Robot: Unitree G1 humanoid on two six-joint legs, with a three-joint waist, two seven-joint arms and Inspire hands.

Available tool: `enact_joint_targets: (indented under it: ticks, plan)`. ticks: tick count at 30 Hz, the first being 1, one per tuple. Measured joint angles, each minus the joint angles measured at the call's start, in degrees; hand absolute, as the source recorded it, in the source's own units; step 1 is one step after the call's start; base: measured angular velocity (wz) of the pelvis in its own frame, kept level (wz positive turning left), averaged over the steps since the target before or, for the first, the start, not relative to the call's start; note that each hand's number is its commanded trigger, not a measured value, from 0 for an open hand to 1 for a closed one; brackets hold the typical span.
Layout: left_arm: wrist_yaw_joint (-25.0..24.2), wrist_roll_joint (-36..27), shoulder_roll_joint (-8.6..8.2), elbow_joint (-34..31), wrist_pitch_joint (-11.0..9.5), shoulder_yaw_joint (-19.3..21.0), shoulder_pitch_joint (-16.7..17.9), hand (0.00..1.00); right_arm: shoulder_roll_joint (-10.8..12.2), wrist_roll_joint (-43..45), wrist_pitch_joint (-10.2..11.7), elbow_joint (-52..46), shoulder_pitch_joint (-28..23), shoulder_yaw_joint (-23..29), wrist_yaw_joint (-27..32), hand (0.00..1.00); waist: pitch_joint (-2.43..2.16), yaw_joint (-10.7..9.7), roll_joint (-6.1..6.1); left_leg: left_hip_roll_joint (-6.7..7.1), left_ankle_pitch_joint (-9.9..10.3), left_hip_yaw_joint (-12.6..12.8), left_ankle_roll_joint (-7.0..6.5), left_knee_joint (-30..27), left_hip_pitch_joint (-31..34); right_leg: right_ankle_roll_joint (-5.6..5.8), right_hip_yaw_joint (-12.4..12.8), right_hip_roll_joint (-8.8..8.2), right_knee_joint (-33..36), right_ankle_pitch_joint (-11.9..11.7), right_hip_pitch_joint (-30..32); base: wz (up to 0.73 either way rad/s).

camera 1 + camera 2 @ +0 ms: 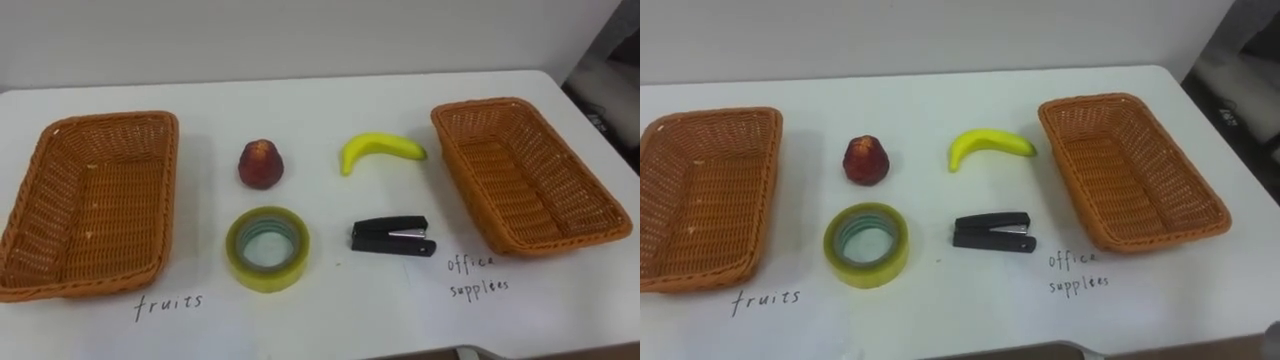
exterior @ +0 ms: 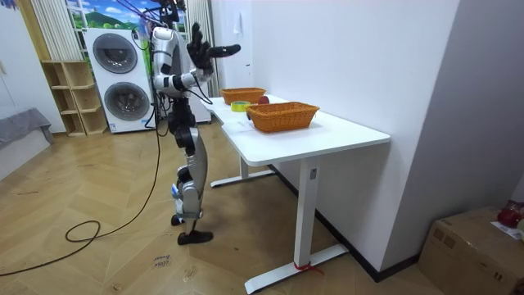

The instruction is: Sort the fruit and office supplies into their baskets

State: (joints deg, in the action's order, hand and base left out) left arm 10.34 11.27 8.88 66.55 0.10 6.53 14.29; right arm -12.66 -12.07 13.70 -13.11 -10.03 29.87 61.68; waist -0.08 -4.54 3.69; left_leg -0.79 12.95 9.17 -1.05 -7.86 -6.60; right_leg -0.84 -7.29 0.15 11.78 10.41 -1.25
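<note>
Bench: white; the robot stands at its long side in the room view.
Left basket and right basket: wicker, one at each end of the bench, nothing inside either.
Between the baskets, all apart: tape roll, lying flat, front left; banana, rear right; stapler, front right; red fruit, rear left.
Right robot hand: raised at shoulder height, fingers spread, holding nothing.
Left robot hand: raised beside it; open.
</note>
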Motion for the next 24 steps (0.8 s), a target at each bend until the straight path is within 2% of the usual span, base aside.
enact_joint_targets:
  ticks: [5,7,9,11,14,19,24]
  plan:
    - [-0.5,-2.9,0.12,0.8,0.8,0.0,0.3,0.00,0.0,2.7,-0.1,-1.4,0.0,0.0,-0.6,0.00,-0.07,0.7,0.90,0.03,0.0,-0.3,-0.01,0.0,0.0,0.00,-0.1,-0.04,0.0,0.0,0.1,0.01]
    - [-1.0,-2.9,0.17,1.8,1.4,0.0,0.3,0.00,0.0,3.2,-1.1,-2.0,0.1,0.0,-0.8,0.00,-0.18,0.6,1.23,-0.02,0.0,-0.3,0.00,0.0,0.0,0.00,-0.2,-0.03,0.0,0.0,0.2,0.00]
    - [-1.2,-4.0,0.17,2.2,1.7,0.0,0.3,0.00,0.0,3.1,-1.9,-4.0,0.2,0.0,-1.3,0.00,0.09,0.5,1.84,-0.05,0.0,-0.2,0.00,0.0,0.0,0.00,-0.3,-0.04,0.0,0.0,0.2,0.00]
    - [-1.5,-4.9,0.23,2.2,2.0,0.0,0.3,0.00,-0.2,3.1,-2.1,-5.7,1.2,0.0,-1.9,0.00,0.12,0.3,1.93,-0.07,0.0,-0.2,0.00,0.0,0.0,0.00,-0.4,-0.04,0.0,0.0,0.2,0.00]
    - [-2.4,-4.9,0.72,2.9,2.0,0.0,0.0,0.00,-1.5,3.1,-2.1,-6.5,2.9,0.1,-3.2,0.00,0.00,0.0,2.29,-0.07,0.0,-0.1,0.00,0.0,0.0,-0.01,-0.3,-0.03,0.0,0.0,0.1,0.00]
    - [-2.5,-4.9,1.11,3.5,2.3,0.0,-0.1,0.00,-3.1,3.1,-2.8,-8.3,3.5,-0.4,-6.7,0.00,0.11,0.5,2.53,-0.08,0.0,0.0,0.00,0.0,-0.1,-0.03,-0.2,-0.01,0.0,0.0,-0.1,0.00]
    - [-2.5,-4.8,1.11,4.2,2.5,0.1,-0.2,0.00,-3.3,3.5,-3.9,-8.4,3.8,-1.8,-11.4,0.00,0.17,0.8,2.01,-0.47,0.0,0.1,0.02,0.1,-0.8,-0.05,-0.2,0.07,0.0,0.0,-0.9,0.00]
